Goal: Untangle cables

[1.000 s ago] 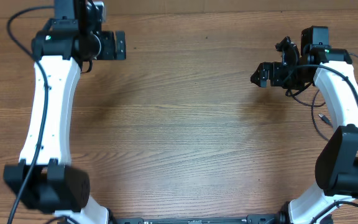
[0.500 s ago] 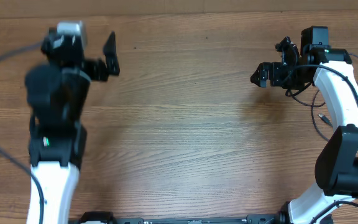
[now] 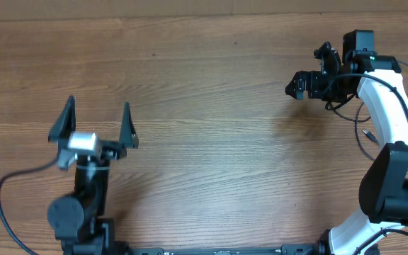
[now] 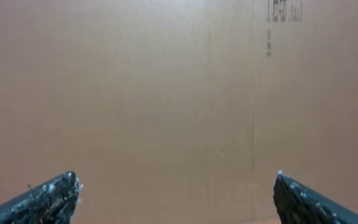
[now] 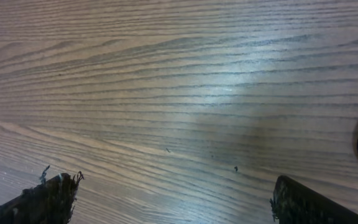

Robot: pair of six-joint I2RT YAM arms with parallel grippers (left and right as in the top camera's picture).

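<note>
Over the wooden worktop [image 3: 211, 142], the left gripper [image 3: 98, 104] is held near the near left corner, fingers spread wide. The right gripper [image 3: 294, 86] is held toward the far right corner, likewise spread, with nothing pinched. A thin black cable [image 3: 365, 133] with a small plug is seen at the right edge, beside the right arm [image 3: 392, 106], behind the right gripper and well apart from the left gripper.

Table [image 3: 211, 142] mid-span open; cable [image 3: 365, 132] — far right.

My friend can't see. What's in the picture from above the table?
Both grippers stand open and empty over a wooden table: the left gripper close to its base, the right gripper farther out. A thin black cord with a small plug lies by the right arm.
</note>
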